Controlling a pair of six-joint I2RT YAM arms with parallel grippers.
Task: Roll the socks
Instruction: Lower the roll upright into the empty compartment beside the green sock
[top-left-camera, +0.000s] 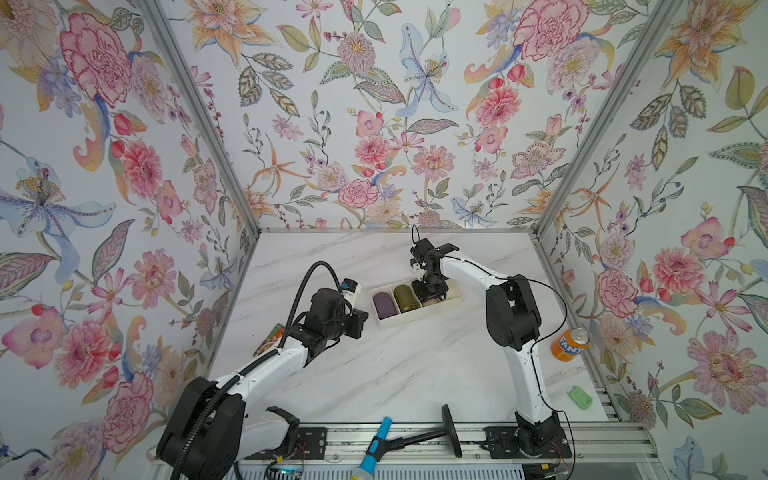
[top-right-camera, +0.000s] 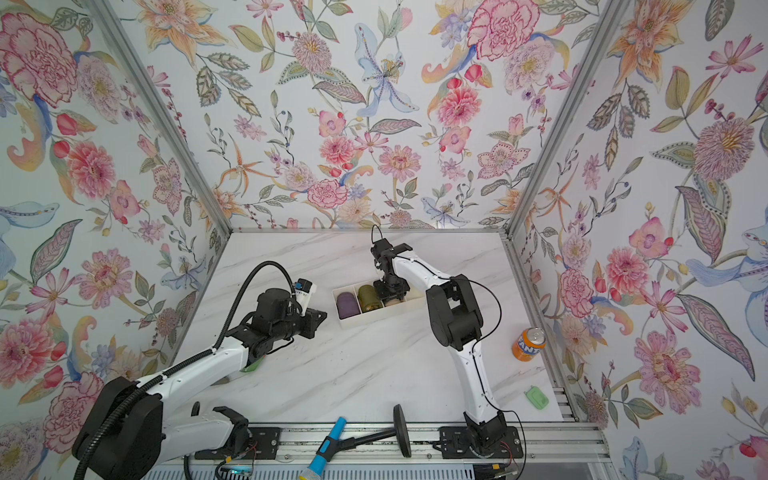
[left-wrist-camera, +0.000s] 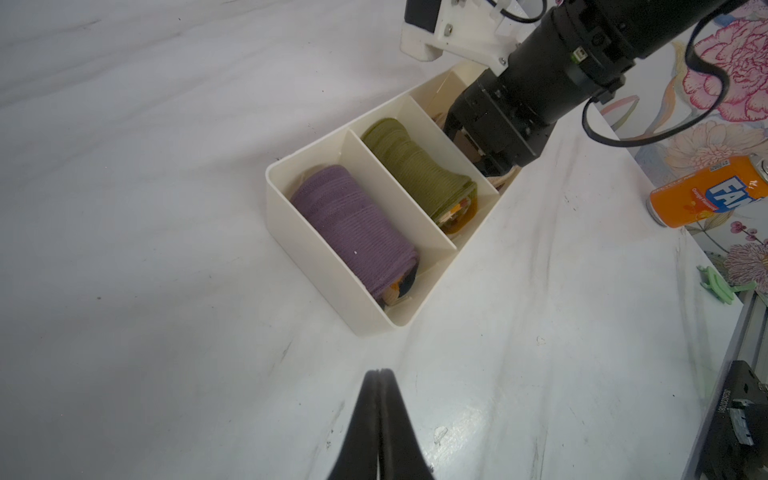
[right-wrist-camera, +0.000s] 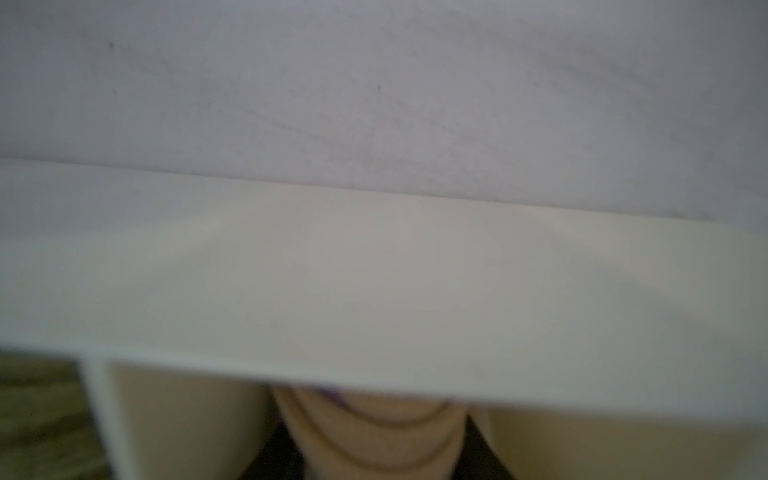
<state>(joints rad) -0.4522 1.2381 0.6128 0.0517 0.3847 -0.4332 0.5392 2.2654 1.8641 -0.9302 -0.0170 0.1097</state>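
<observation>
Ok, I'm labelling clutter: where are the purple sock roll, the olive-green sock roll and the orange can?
purple sock roll (left-wrist-camera: 353, 228): left wrist view, middle of its knit side.
olive-green sock roll (left-wrist-camera: 415, 166): left wrist view, middle of its ribbed top.
orange can (top-left-camera: 568, 345): a top view, its printed side.

Bright, even light, soft shadows; right wrist view blurs the socks (right-wrist-camera: 374, 436) badly.

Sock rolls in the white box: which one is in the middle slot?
The olive-green roll. It lies in the middle slot of the box, with the purple roll on one side and the peach socks, under the right gripper, on the other.
</observation>
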